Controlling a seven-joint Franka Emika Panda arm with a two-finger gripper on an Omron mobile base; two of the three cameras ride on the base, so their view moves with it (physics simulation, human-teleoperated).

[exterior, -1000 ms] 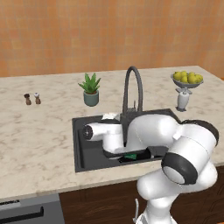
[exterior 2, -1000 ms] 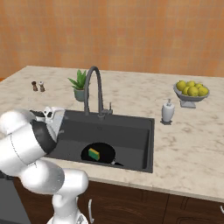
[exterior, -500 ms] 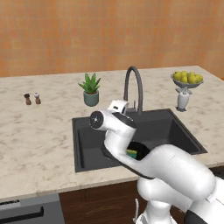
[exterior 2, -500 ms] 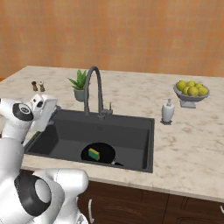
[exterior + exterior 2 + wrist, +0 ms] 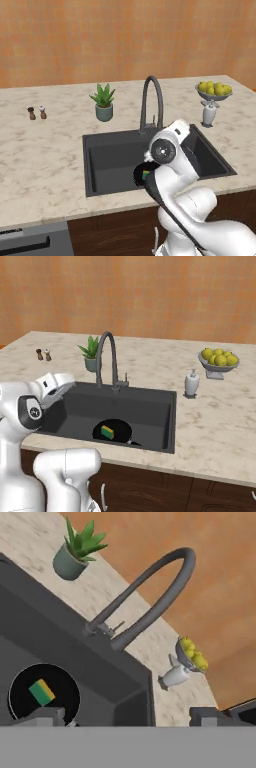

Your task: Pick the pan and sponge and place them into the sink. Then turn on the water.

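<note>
Now that we have swung our wide, empty hand (image 5: 127, 716) up, with pan (image 5: 112, 431) and sponge (image 5: 107, 431) below it in the sink (image 5: 150, 406), the faucet (image 5: 150, 607) ahead comes next.

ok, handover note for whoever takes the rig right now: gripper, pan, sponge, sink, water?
Gripper: open, empty, raised over the sink, looking toward the faucet.
Pan: on the sink floor, near the front.
Sponge: lying in the pan.
Done: pan and sponge are both in the sink.
Left: turn on the water; no stream falls from the spout. The small lever sits at the faucet's base.
</note>
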